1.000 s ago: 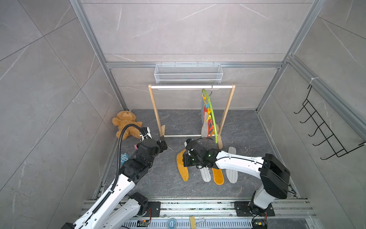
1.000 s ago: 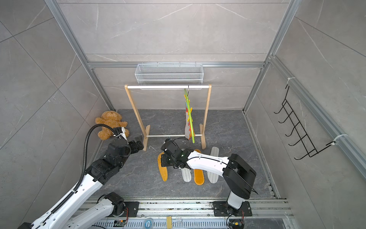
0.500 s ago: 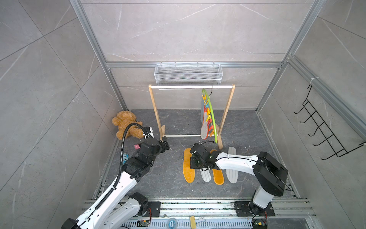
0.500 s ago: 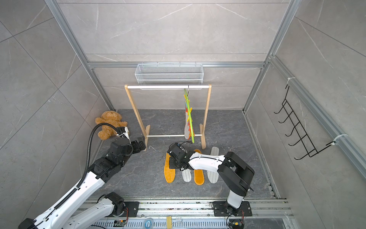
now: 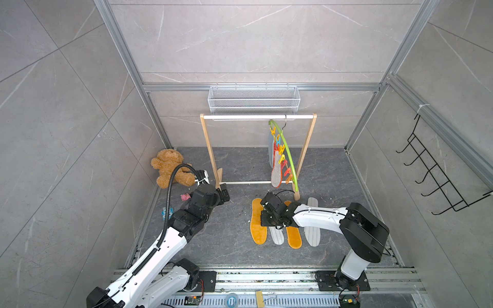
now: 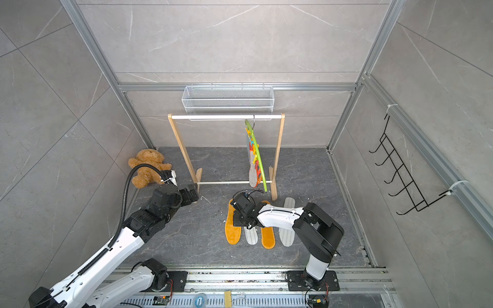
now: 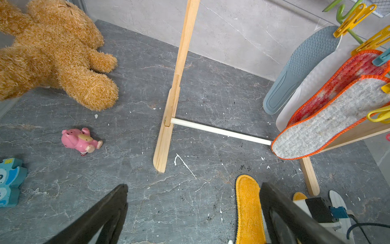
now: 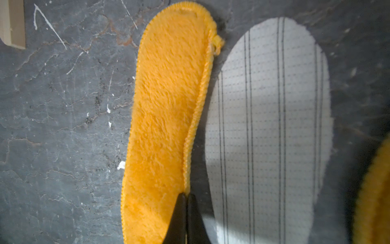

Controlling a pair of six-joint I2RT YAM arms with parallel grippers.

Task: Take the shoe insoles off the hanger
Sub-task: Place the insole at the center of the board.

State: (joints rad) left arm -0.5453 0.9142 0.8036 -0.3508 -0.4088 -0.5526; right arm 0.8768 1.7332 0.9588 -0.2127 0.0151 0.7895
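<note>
4 insoles hang clipped to the lime-green hanger point(image 5: 286, 149), whose hook sits on the top bar of the wooden rail point(image 5: 256, 116). In my left wrist view a grey felt insole point(image 7: 329, 118) with an orange rim is nearest. Behind it come a red-white mottled insole point(image 7: 346, 76), a white insole point(image 7: 310, 84) and a blue-grey insole point(image 7: 304, 67).

4 more lie side by side on the dark floor point(image 5: 234, 240) in front of the rail: a fuzzy orange insole point(image 5: 257, 224), a striped insole point(image 5: 277, 237), a second orange insole point(image 5: 293, 237) and a second striped insole point(image 5: 312, 232).

My right gripper point(image 8: 186, 196) is low over the first 2 of these. Its fingers are pressed together, pinching the stitched rim of the fuzzy orange insole on the side facing the striped insole. That rim curls up off the floor toward the tips.

My left gripper point(image 7: 194, 188) hangs spread wide above bare floor, holding nothing, near the rail's foot on the teddy bear's side. The teddy bear point(image 5: 168, 168) lies in the corner, with a pink toy point(image 7: 79, 140) and a blue toy point(image 7: 10, 181) on the floor nearby.
</note>
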